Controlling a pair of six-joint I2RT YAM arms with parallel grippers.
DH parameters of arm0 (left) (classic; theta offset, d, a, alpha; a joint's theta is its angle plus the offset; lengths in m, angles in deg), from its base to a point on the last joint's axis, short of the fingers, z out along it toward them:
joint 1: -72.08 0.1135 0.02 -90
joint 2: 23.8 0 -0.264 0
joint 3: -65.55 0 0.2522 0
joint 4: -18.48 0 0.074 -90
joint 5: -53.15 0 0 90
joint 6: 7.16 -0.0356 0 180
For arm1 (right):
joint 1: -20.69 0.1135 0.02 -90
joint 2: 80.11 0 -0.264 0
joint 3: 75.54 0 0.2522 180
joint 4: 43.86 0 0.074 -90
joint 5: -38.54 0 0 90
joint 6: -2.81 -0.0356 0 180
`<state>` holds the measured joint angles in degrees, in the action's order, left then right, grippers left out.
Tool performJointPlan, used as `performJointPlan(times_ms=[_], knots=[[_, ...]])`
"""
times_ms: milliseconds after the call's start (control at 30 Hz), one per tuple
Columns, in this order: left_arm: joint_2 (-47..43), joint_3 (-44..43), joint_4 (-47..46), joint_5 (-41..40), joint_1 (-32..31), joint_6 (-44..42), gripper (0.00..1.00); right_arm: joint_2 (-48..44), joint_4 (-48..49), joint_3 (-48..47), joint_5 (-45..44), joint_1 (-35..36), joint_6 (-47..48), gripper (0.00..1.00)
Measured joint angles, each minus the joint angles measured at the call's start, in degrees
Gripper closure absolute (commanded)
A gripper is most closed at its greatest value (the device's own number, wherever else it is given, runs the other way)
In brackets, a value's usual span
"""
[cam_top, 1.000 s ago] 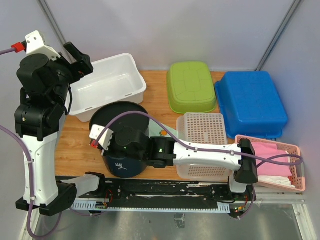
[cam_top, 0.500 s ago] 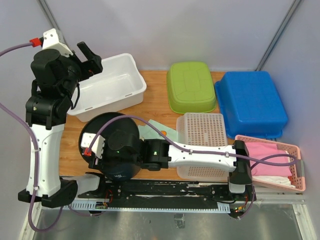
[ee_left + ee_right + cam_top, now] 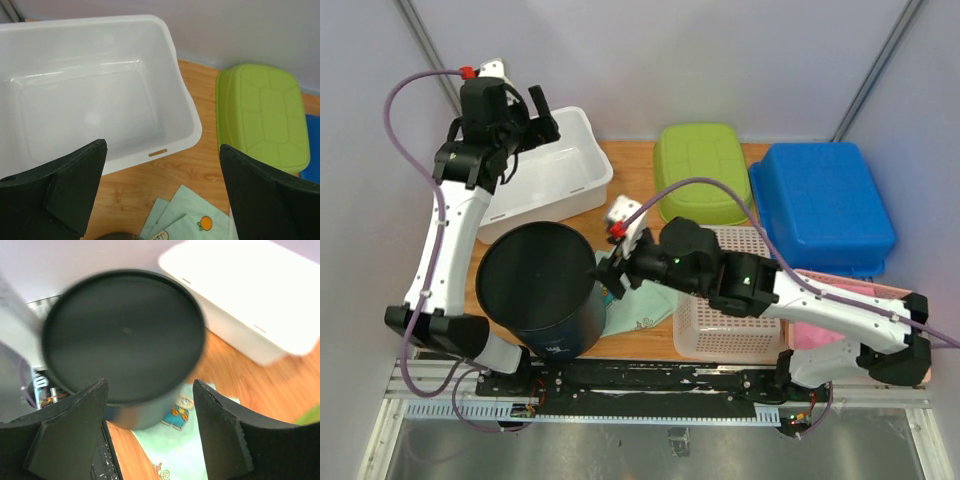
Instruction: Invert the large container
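The large container (image 3: 535,285) is a dark round bucket standing at the near left of the table, its flat closed base facing up. The right wrist view shows it blurred (image 3: 125,335), just ahead of the fingers. My right gripper (image 3: 610,280) is open beside the bucket's right wall and holds nothing; the right wrist view shows the right gripper (image 3: 149,390) with its jaws wide apart over a pale green cloth (image 3: 190,440). My left gripper (image 3: 525,105) hangs open above the white tub (image 3: 545,165); the left wrist view has that gripper (image 3: 162,150) empty.
A lime green tub (image 3: 702,175) and a blue tub (image 3: 823,205) lie overturned at the back. A white perforated basket (image 3: 725,260) and a pink basket (image 3: 890,300) sit at the right. The green cloth (image 3: 640,305) lies between bucket and basket.
My right gripper opened, let go of the bucket and drew back to the right. The bucket now stands base up. The left arm swung down and over the white tub.
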<state>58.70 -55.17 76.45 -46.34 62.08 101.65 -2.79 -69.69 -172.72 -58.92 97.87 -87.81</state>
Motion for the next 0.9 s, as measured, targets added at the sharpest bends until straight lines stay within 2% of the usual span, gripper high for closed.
performJointPlan(times_ms=[167,233,333,467,700,900], knots=[[7.54,0.02,0.09,-0.76,-0.44,-1.70,0.01,-7.08,-1.64,10.47,4.02,-16.68,-11.19,0.32],[9.77,0.02,0.26,-1.42,-0.66,-2.32,0.01,-6.47,-3.98,11.04,5.62,-24.00,-16.81,0.33],[11.65,0.00,1.03,-1.95,-0.70,-2.93,0.01,-2.14,-8.70,7.67,6.58,-30.32,-23.23,0.33],[11.67,0.15,1.90,-0.92,-0.90,-2.86,0.01,9.90,-15.39,-4.57,5.77,-32.72,-28.76,0.34],[5.27,4.35,2.38,-0.26,-2.95,-1.60,0.01,36.13,-24.72,-33.79,1.62,-33.38,-34.62,0.32],[-2.01,6.54,2.73,-5.29,-2.71,-1.38,0.01,55.45,-26.75,-54.66,1.99,-35.52,-37.38,0.27]])
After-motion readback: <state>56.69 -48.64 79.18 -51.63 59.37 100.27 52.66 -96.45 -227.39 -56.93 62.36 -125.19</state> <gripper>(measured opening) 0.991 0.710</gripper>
